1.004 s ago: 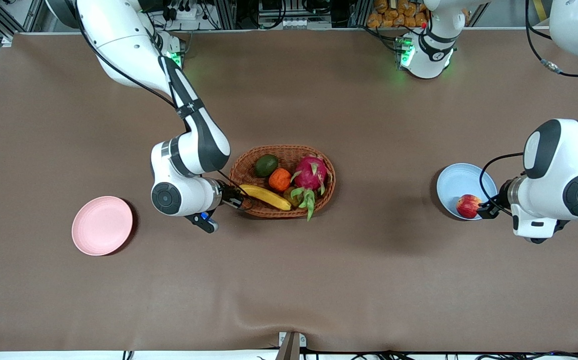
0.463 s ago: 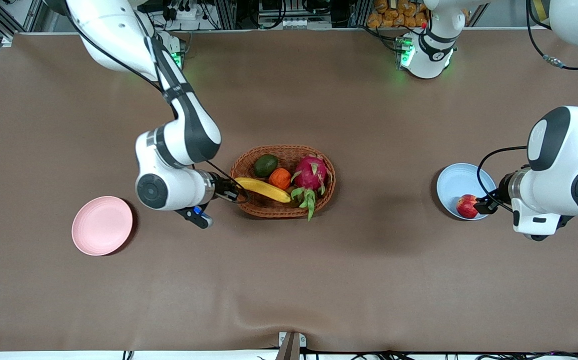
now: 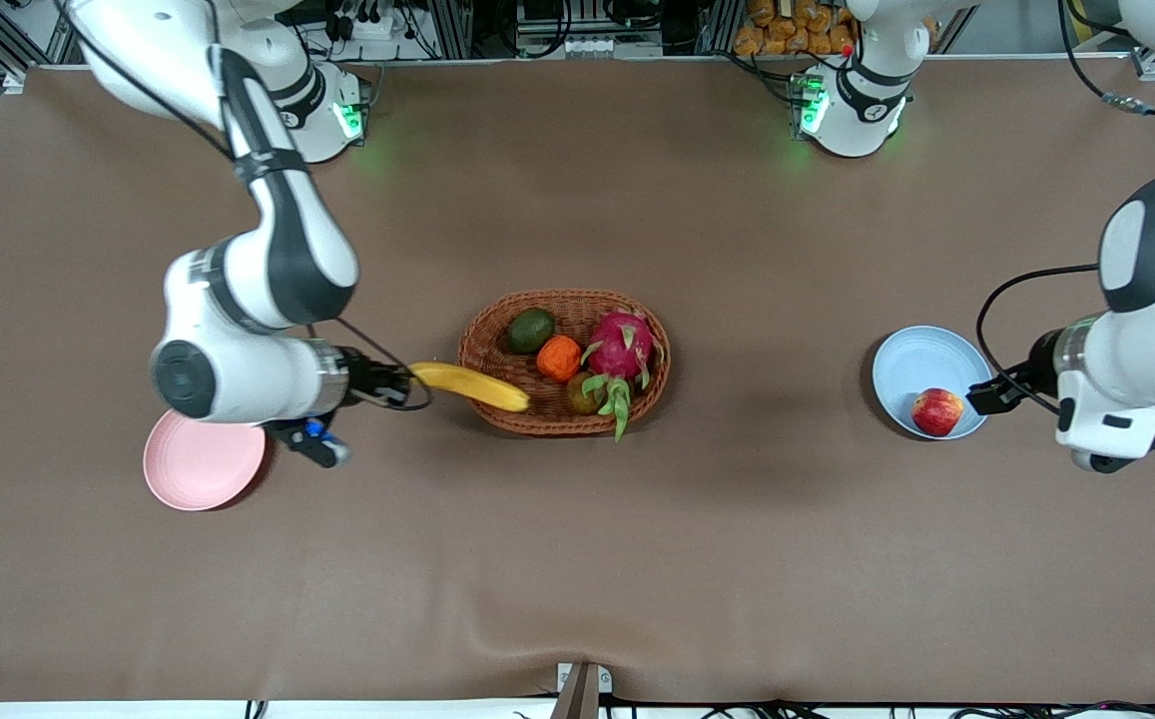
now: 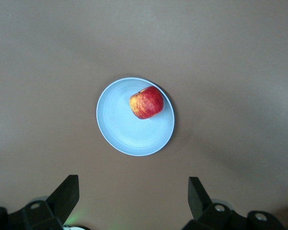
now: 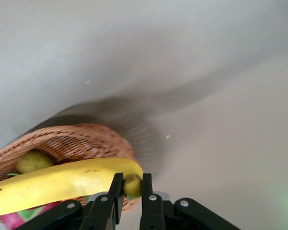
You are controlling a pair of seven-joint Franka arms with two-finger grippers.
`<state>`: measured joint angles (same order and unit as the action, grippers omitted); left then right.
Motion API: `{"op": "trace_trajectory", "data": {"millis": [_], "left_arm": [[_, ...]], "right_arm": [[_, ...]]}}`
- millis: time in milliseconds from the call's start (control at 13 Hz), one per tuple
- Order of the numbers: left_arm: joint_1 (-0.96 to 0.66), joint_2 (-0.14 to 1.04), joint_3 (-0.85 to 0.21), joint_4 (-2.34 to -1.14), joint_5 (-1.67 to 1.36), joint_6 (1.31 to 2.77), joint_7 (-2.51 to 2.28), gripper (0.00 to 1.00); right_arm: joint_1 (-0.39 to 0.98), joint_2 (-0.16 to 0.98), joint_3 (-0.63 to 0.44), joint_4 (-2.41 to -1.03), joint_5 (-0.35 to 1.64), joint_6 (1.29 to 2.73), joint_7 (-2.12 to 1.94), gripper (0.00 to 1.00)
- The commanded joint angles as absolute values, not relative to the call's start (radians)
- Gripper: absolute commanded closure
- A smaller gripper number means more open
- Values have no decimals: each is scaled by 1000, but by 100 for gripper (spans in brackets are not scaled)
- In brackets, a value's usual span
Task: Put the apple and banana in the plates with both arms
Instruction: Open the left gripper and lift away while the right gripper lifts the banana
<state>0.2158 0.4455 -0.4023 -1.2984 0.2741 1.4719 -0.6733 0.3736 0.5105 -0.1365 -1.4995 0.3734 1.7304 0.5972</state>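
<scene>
Your right gripper (image 3: 402,384) has lifted the banana (image 3: 469,386) clear of the basket (image 3: 497,330), clamped on its tip — carry it level to the pink plate (image 3: 200,469); your left gripper (image 3: 981,397), open, has backed off the apple (image 3: 936,411).

Yellow banana (image 3: 469,385), red apple (image 3: 936,411) with yellow patches, pale blue plate (image 3: 911,358), pink plate (image 3: 200,471), woven brown basket (image 3: 649,391), plain brown bench (image 3: 577,559).

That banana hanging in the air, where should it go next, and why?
Probably on toward the pink plate: the right gripper holds the banana by its tip, half out over the basket rim, and the apple already sits on the blue plate.
</scene>
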Motion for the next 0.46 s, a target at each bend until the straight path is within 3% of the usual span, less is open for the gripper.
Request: {"op": "trace_trajectory", "data": {"millis": [0, 386], "left_arm": [[218, 410, -396, -1275, 265, 1468, -560, 0], [247, 335, -394, -1273, 243, 1502, -373, 0]], "right_arm": [[278, 471, -123, -1506, 312, 1666, 478, 100], [99, 472, -123, -1483, 158, 1647, 232, 100]]}}
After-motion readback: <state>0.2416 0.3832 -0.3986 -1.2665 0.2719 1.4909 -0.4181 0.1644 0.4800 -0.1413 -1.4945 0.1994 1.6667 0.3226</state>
